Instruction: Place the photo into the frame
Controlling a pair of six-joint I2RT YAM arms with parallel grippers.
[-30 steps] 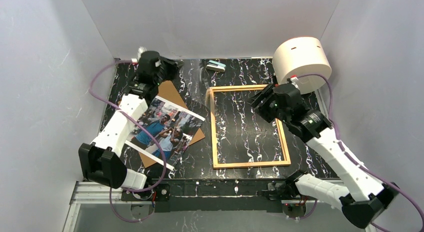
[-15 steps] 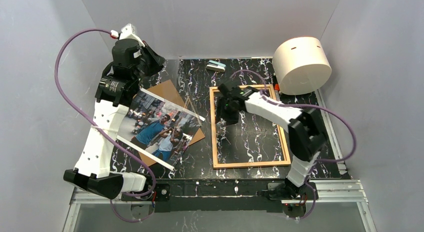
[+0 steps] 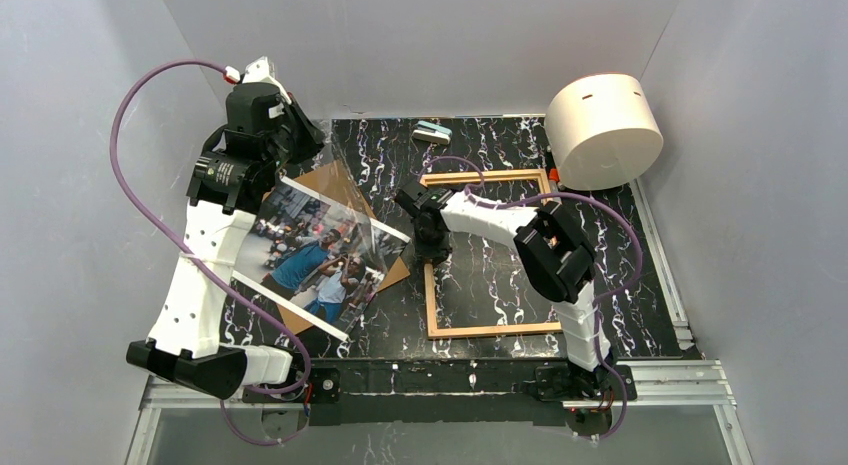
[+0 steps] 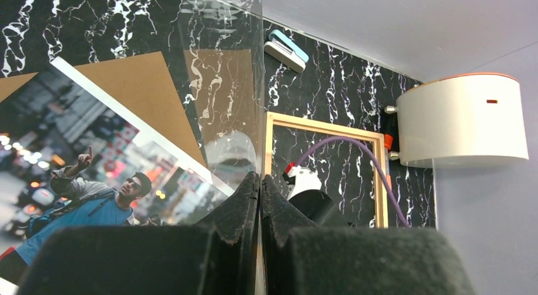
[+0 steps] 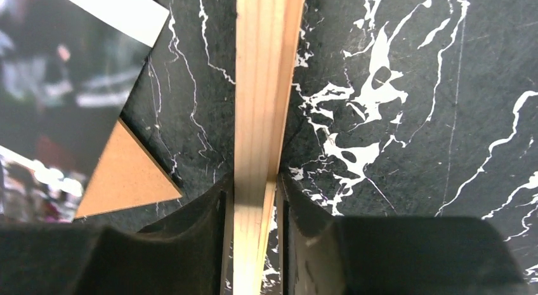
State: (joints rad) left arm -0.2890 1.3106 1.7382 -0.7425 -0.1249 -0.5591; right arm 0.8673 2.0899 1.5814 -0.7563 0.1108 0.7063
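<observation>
The photo lies face up at the left, tilted, on a brown backing board. The light-wood frame lies flat to its right, with marble showing through it. My left gripper is raised over the photo's far corner, shut on the edge of a clear pane that hangs down from its jaws. My right gripper is low over the frame's left rail. Its jaws straddle that rail, open, with a thin gap on the right side.
A white cylinder stands at the back right, close to the frame's far corner. A small blue and white object lies by the back wall. Grey walls close in both sides. The board's corner points at the frame rail.
My right arm swung left across the frame to its left rail and its jaws narrowed around it. My left arm rose with the clear pane, then held still.
</observation>
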